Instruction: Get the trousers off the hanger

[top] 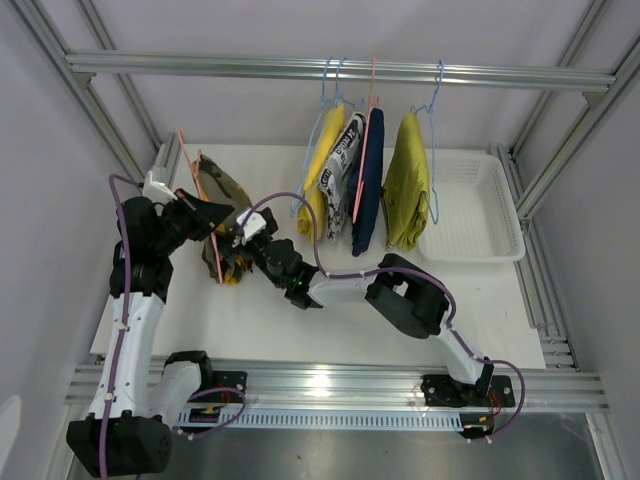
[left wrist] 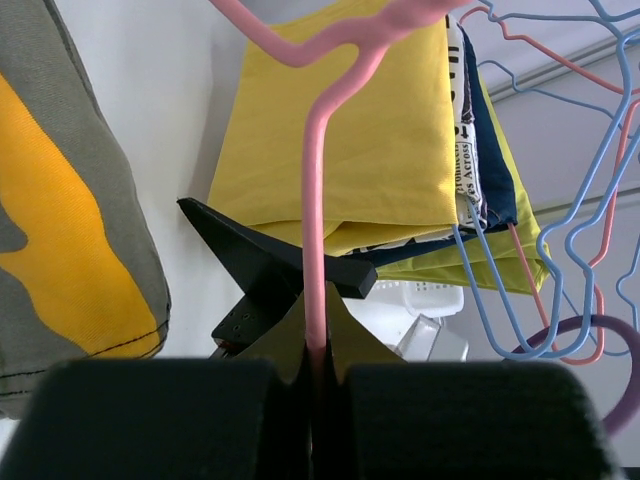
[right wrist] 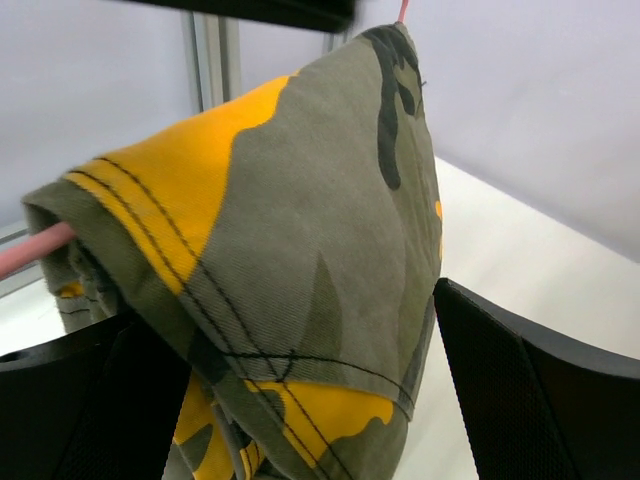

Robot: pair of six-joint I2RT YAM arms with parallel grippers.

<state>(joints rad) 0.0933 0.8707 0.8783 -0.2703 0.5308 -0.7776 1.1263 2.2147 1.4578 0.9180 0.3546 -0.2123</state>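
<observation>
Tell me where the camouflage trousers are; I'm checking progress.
The camouflage trousers are at the left of the table in the top view, draped on the pink hanger gripped by the left claw.

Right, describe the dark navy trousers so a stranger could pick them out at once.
Find the metal rail across the back of the frame; four folded pairs hang from it, just left of the white basket. The navy trousers are third from the left, between the black-and-white print pair and the mustard-olive pair, and the only plain dark ones.
</observation>
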